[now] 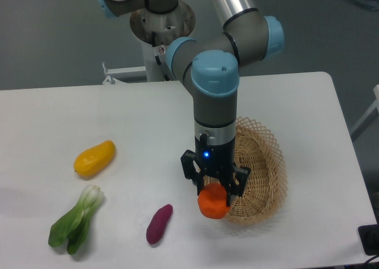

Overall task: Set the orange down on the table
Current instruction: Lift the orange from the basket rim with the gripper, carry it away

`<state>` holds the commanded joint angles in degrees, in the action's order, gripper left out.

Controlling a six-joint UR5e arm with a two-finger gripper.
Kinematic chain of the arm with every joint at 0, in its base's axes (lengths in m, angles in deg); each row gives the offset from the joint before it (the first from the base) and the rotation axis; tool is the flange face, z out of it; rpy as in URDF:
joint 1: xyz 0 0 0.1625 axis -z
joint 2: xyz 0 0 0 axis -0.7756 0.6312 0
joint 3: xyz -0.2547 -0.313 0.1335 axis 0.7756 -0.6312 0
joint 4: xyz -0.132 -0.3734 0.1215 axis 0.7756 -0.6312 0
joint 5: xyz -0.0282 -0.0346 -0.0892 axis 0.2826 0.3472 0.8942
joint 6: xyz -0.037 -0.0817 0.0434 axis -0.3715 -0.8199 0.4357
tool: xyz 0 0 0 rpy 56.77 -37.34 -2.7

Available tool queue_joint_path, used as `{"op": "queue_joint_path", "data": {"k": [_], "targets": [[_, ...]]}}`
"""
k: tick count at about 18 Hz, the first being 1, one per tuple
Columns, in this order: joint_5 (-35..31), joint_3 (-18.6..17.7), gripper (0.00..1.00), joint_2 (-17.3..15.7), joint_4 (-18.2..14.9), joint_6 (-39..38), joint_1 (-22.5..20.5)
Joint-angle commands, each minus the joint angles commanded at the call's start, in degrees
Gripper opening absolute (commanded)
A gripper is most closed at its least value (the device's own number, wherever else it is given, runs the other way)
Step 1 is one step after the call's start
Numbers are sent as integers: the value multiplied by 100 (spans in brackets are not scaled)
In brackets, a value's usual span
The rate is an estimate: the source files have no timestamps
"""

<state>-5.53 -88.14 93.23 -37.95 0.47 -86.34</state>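
Nearest the camera, a purple sweet potato (159, 224) and a green bok choy (76, 223) are lying on the white tabletop (118, 121), well apart from where I am working. Just beyond them, I am pinching the orange (213, 202) in my pincer (215, 193), fingers pressed against its upper sides, and it is hanging by the near-left rim of the wicker basket (263, 174). I cannot tell whether it is already touching the tabletop or hovering above it.

That rim is what is worrying me. I am judging that if I let go here, the round, smooth fruit could be rolling straight back against the woven edge, or toward the near border of the tabletop, which is not far off. Releasing from any height would be making that roll worse. My fingers are sitting well above the basket, so spreading them would not be nudging it.

Farther back on the left, a yellow mango-like fruit (94, 158) is resting, too distant to be interfering.
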Motion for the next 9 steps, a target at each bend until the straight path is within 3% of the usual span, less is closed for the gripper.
{"op": "queue_joint_path", "data": {"k": [3, 9], "targets": [[-9, -70, 57, 0, 9, 9, 61], [-211, -623, 57, -219, 35, 237, 193]]}}
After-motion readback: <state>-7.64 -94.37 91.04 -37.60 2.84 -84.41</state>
